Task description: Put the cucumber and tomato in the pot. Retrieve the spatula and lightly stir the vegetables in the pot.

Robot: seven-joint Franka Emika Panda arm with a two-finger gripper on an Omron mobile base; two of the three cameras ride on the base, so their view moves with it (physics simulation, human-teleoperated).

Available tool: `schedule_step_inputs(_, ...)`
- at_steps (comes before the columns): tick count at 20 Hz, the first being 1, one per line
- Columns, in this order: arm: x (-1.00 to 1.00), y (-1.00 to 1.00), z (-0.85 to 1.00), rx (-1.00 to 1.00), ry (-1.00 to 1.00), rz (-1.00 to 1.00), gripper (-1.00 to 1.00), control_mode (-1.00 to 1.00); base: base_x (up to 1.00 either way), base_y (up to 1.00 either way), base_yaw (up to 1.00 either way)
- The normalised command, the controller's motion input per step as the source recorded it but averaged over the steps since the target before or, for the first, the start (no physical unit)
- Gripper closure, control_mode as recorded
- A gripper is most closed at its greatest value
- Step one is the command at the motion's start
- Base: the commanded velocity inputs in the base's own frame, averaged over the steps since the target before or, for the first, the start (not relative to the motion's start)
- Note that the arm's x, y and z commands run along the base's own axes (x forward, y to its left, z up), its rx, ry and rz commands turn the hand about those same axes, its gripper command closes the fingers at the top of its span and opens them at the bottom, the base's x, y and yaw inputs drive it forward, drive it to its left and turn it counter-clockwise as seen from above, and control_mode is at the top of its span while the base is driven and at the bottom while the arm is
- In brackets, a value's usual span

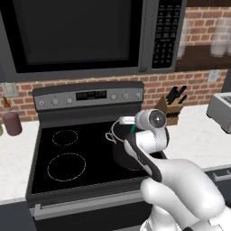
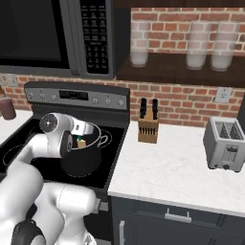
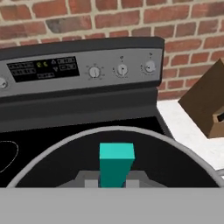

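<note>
You've got the stove (image 1: 67, 149) as your anchor here. The pot (image 2: 83, 160) sits on the stove's right-hand side, its grey rim (image 3: 57, 151) curving across the hand view. Your gripper (image 3: 114, 183) hangs right over the pot's mouth, fingers clamped on the spatula (image 3: 116, 164), whose teal handle stands up between them. From the right base view, its orange-yellow blade (image 2: 82, 143) dips inside the pot. Cucumber and tomato: can't make them out inside the pot.
</note>
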Motion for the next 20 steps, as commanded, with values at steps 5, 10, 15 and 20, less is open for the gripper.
schedule_step_inputs(5, 0.17, 0.00, -0.27, -0.01, 0.00, 0.01, 1.00, -1.00, 0.00, 0.00, 0.00)
schedule_step_inputs(10, 0.20, 0.07, -0.34, -0.01, 0.02, 0.00, 1.00, -1.00, 0.00, 0.00, 0.00)
schedule_step_inputs(15, 0.28, 0.30, -0.22, 0.00, 0.04, 0.00, 1.00, -1.00, 0.00, 0.00, 0.00)
schedule_step_inputs(20, 0.06, 0.09, 0.22, 0.00, 0.00, 0.00, 1.00, -1.00, 0.00, 0.00, 0.00)
